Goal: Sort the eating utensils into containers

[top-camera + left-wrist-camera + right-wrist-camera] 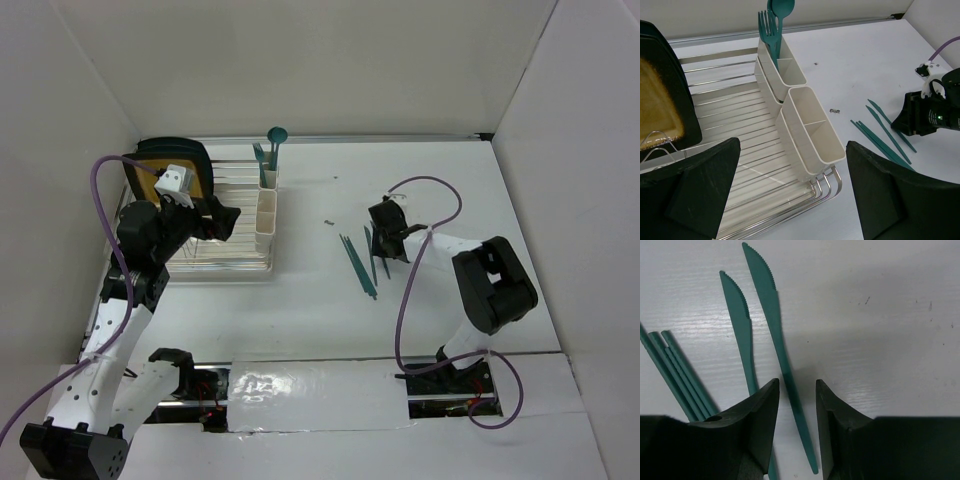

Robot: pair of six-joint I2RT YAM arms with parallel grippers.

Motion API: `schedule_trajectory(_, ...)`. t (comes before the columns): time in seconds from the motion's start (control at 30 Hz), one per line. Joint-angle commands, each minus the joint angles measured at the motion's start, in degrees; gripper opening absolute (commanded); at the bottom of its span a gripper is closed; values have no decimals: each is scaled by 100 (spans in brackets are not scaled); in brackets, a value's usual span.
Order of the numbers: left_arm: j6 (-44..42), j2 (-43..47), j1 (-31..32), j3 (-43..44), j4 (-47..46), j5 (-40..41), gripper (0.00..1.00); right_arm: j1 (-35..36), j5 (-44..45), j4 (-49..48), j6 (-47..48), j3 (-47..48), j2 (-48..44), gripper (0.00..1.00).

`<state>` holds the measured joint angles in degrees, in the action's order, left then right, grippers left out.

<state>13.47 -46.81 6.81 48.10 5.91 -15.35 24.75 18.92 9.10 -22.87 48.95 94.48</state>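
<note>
At the right of the overhead view the right gripper (pixel 796 402) sits low on the table (pixel 880 315), its fingers a narrow gap apart astride the handle of the longer knife (pixel 771 310), with a second knife (pixel 737 310) just left of it. The left gripper (pixel 792 150) hangs spread wide above the dish rack (pixel 730 115) beside the containers (pixel 812 132), whose far cup, top centre, holds a fork (pixel 765 22) and two spoons (pixel 781 6).

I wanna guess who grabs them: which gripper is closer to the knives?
Right. The right gripper straddles one teal knife; the left gripper hangs over the dish rack.
</note>
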Motion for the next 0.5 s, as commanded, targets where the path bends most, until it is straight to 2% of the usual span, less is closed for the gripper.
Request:
schedule_trajectory(0.0, -20, 40, -22, 7, -266, -108, 100, -50, -46, -234, 55, 45, 71, 42)
schedule_trajectory(0.2, -38, 40, -30, 15, -249, -108, 100, -58, -205, -445, 143, -70, 237, 37)
schedule_trajectory(0.23, -38, 40, -30, 7, -257, -99, 100, -58, -152, -445, 169, -17, 334, 31)
schedule_trajectory(0.33, -55, 40, -22, 7, -257, -90, 100, -58, -11, -330, 213, 132, 579, 26)
schedule_trajectory(0.37, -55, 31, -39, 7, -266, -82, 100, -102, -72, -261, 213, 219, 702, 18)
schedule_trajectory(0.4, -55, 31, -31, 7, -266, -82, 100, -102, -72, -260, 222, 220, 756, 18)
schedule_trajectory(0.47, -55, 14, -30, 7, -249, -82, 100, -120, -125, -260, 248, 282, 853, 2)
